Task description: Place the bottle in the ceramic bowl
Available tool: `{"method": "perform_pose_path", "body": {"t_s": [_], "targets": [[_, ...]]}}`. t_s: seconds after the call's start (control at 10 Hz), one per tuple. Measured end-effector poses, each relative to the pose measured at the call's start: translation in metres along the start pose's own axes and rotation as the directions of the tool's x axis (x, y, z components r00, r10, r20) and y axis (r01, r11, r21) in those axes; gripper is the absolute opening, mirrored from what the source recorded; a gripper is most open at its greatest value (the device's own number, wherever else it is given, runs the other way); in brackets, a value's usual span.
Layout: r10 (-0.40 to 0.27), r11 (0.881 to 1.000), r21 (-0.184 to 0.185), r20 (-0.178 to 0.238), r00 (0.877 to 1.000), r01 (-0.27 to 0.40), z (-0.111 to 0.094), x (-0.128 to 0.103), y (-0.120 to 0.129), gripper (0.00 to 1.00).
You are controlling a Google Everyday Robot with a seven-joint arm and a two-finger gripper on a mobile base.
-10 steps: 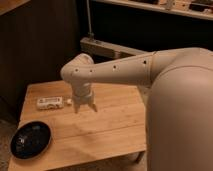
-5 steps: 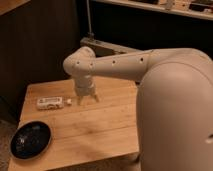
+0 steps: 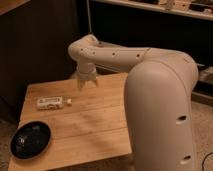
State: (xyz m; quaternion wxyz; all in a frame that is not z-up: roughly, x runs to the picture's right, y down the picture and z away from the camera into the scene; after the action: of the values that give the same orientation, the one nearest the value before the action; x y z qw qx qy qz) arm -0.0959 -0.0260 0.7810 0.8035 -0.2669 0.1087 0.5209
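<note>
**1 bottle flat on the table, gripper empty**

1 small whitish bottle lies on its side on the left part of the wooden table, its white cap pointing right. The ceramic bowl, black and glossy, sits at the table's near-left corner, closer to the camera than the bottle and apart from it, with nothing visible inside. The gripper hangs over the far edge of the table, to the right of the bottle and beyond it, pointing down. Its 2 fingers are spread apart and hold nothing; it touches neither bottle nor bowl. The pale arm fills the right side of the view.
</note>
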Motion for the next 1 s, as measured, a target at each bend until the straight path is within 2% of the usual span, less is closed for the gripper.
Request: {"method": "perform_pose_path", "body": {"t_s": [0.1,0.2,0.3,0.4,0.6,0.8,0.9,1.0], "targets": [[-0.129,0.99,-0.051,0.027,0.991,0.13,-0.003,-0.002,-0.001,0.65],[-0.252,0.961,-0.107,0.045,0.967,0.256,-0.004,-0.001,0.006,0.65],[-0.35,0.923,-0.147,0.063,0.935,0.355,-0.005,0.0,0.014,0.65],[-0.453,0.866,-0.189,0.099,0.886,0.464,-0.007,0.001,0.02,0.65],[-0.553,0.788,-0.225,0.152,0.82,0.573,-0.012,0.003,0.023,0.65],[-0.619,0.72,-0.244,0.197,0.76,0.649,-0.015,0.003,0.03,0.65],[-0.626,0.716,-0.239,0.198,0.754,0.656,-0.015,0.003,0.03,0.65],[-0.619,0.728,-0.214,0.204,0.758,0.652,-0.017,0.001,0.032,0.65]]}}
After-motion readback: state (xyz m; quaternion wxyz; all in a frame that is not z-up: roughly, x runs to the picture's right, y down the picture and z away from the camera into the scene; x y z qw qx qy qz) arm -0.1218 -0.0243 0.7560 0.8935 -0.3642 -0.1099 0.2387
